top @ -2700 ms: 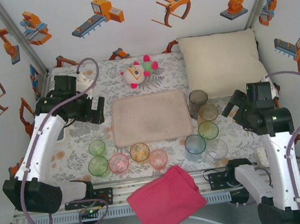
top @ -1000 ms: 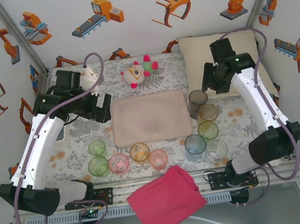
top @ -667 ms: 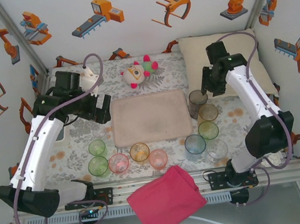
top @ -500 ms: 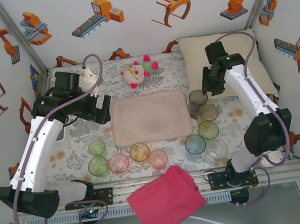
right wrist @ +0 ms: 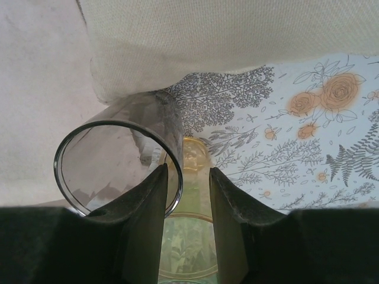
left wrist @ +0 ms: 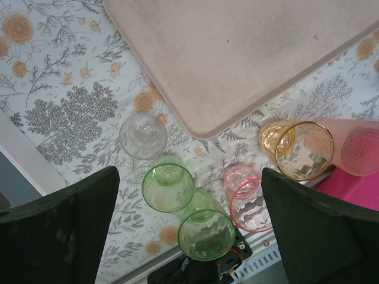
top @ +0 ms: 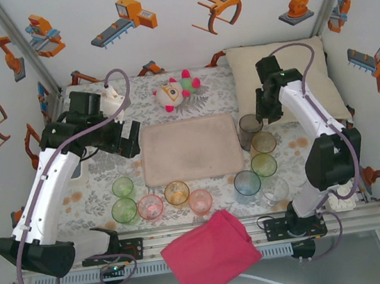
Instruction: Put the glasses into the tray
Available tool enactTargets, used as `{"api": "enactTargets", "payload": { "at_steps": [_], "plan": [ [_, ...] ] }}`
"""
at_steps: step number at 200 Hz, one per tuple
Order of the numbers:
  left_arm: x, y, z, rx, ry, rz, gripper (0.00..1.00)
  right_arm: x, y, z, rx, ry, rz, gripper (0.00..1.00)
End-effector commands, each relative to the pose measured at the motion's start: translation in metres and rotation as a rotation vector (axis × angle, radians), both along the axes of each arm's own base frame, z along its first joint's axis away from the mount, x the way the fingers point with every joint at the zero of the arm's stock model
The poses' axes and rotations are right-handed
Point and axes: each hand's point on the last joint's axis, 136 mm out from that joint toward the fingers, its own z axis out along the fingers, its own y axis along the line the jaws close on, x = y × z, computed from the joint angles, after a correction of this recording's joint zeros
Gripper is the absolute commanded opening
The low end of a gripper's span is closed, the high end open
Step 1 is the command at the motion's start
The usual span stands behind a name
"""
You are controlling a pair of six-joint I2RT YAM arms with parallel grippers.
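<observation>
The tray (top: 191,149) lies bare and all the glasses (top: 200,200) stand outside it, so I judge the task to be at its first pick. The right gripper (right wrist: 188,171) sits at the smoky grey glass (top: 250,131), the tall one upright just off the tray's far right corner, likely chosen because it is closest to the tray on that side. The right wrist view gives what the overhead one cannot: the fingers (right wrist: 142,225) are narrowed but apart and straddle the glass's wall at the rim, one inside and one outside (a sensible hold for a cup too wide to span); whether either pad touches the wall yet I cannot tell; a yellow glass (right wrist: 192,155) shows through the gap. The left gripper (left wrist: 189,177) is spread wide and holds nothing, hovering off the tray's far left corner, presumably ready for that side's cups; its wrist view shows two green glasses (left wrist: 168,187) below it and a clear glass (left wrist: 143,136) nearer the tray, which is hard to make out from overhead.
</observation>
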Motion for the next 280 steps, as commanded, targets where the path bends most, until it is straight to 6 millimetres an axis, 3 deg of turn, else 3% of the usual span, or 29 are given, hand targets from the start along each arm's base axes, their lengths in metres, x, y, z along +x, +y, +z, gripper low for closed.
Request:
{"api": "enactTargets", "payload": {
  "at_steps": [1,66,110,222,280],
  "plan": [
    [-0.008,-0.001,-0.005,-0.009,0.032,-0.002,0.97,0.001,-0.008,-0.008,-0.042,0.012,-0.001,0.35],
    [-0.009,-0.001,-0.008,-0.011,0.041,-0.003,0.97,0.006,-0.005,-0.018,-0.023,0.019,-0.006,0.29],
    [-0.008,-0.001,-0.007,-0.013,0.037,-0.002,0.97,0.005,-0.005,-0.021,-0.028,0.027,0.000,0.19],
    [-0.010,-0.002,-0.004,-0.022,0.033,-0.005,0.97,0.004,-0.005,-0.009,-0.032,0.010,0.020,0.00],
    [-0.011,-0.004,-0.001,-0.035,0.030,-0.008,0.97,0.002,-0.005,0.014,-0.027,-0.025,0.029,0.00]
  ]
}}
